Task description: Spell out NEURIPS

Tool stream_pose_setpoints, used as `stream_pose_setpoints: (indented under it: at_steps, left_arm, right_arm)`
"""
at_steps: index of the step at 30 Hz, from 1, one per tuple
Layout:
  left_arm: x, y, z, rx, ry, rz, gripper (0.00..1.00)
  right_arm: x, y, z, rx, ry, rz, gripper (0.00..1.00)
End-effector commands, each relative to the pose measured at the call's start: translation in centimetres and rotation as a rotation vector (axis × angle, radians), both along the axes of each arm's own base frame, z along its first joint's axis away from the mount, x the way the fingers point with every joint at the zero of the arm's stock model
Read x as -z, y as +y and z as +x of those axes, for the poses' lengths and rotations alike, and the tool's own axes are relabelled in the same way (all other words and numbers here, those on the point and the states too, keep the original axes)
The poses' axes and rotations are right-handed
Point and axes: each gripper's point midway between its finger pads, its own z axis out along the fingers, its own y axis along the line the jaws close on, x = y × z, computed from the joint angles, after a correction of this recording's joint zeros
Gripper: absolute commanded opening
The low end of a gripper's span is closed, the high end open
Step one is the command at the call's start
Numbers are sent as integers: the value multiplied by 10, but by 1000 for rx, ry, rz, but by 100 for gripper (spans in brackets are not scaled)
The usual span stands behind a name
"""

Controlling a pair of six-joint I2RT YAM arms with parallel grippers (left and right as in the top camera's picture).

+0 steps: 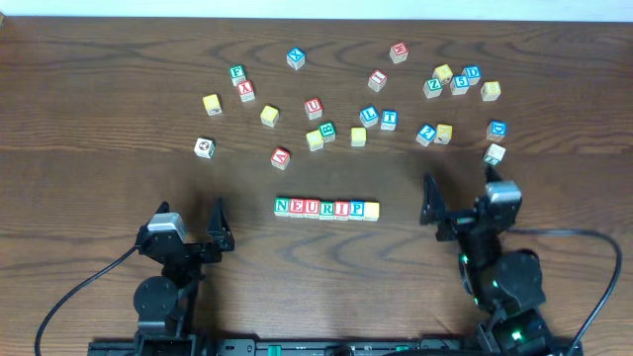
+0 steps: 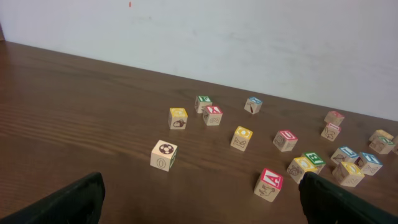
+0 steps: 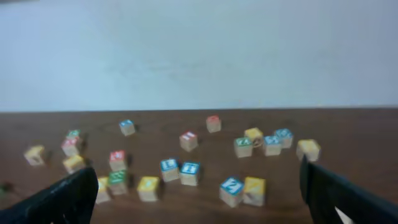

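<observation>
My left gripper (image 1: 190, 222) and right gripper (image 1: 462, 195) both stand wide apart, empty, flanking the cube row (image 1: 326, 209) near the desk's (image 1: 79, 99) front edge. Loose cubes (image 1: 369, 116) lie scattered toward the far edge, apart from it.

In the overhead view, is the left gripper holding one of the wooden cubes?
No, the left gripper stands open and empty, apart from the row of cubes on the table.
</observation>
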Motion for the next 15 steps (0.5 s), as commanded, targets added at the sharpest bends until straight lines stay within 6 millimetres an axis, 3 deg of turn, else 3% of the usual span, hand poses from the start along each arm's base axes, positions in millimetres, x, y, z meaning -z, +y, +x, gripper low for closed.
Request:
stream_pose_setpoints:
  at_steps: [1, 5, 9, 12, 15]
  left_arm:
    - [14, -1, -1, 8, 47, 9, 98]
    - [14, -1, -1, 8, 47, 9, 98]
    - [14, -1, -1, 8, 47, 9, 98]
    - [14, -1, -1, 8, 47, 9, 98]
    - [14, -1, -1, 8, 47, 9, 98]
  right_arm:
    - [11, 2, -12, -73, -72, -148, 99]
    - [23, -15, -21, -26, -129, -140, 99]
    - [38, -32, -27, 28, -69, -144, 99]
    - [68, -42, -26, 61, 61, -120, 99]
    - [65, -46, -25, 79, 50, -120, 99]
